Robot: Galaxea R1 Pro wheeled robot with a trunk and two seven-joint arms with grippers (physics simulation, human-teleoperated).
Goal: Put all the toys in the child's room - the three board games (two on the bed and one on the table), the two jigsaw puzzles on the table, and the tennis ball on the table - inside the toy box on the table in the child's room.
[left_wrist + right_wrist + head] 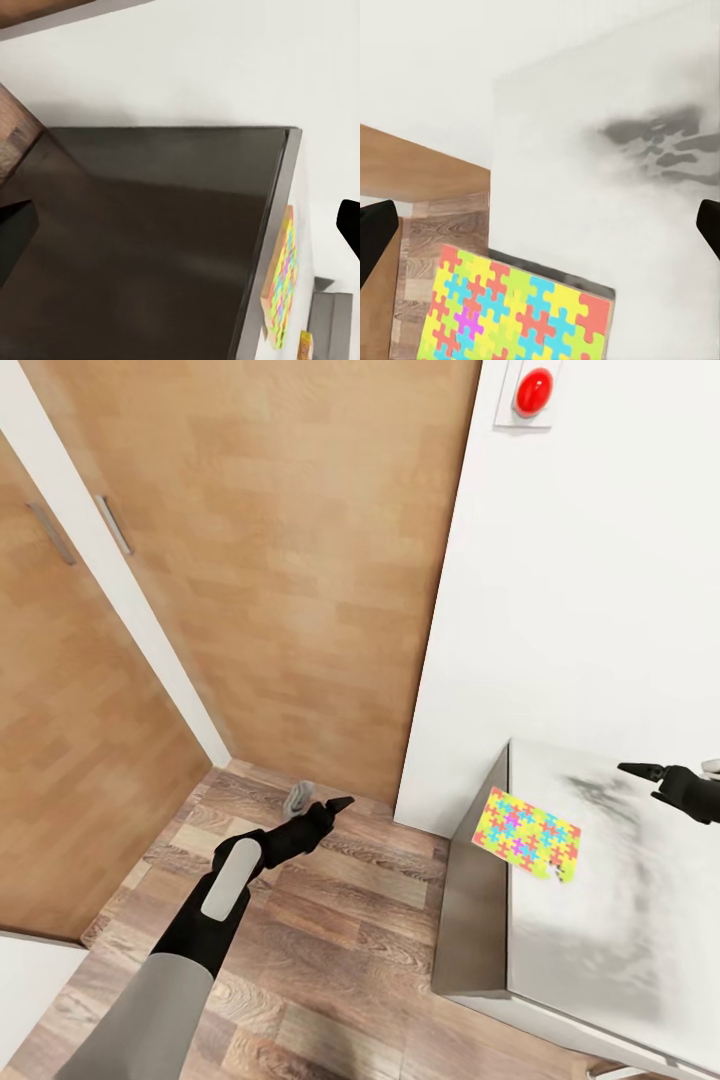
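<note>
Multicoloured jigsaw puzzle (pixel 527 834) lies flat at table (pixel 620 920) corner. Right gripper (pixel 655 772) hovers near, jaws wide; left gripper (pixel 325 810) over wood floor (pixel 330 960), jaws wide.

Desk top: the pale grey desk (pixel 600 920) lies bare right of and nearer than the thin multicoloured jigsaw puzzle square (pixel 527 834) at its far left corner.
Far side: a plain white wall (pixel 600 580) closes the desk's far edge.
Left: open wood-plank floor (pixel 340 940), bounded by tall wooden wardrobe doors (pixel 290 560).
</note>
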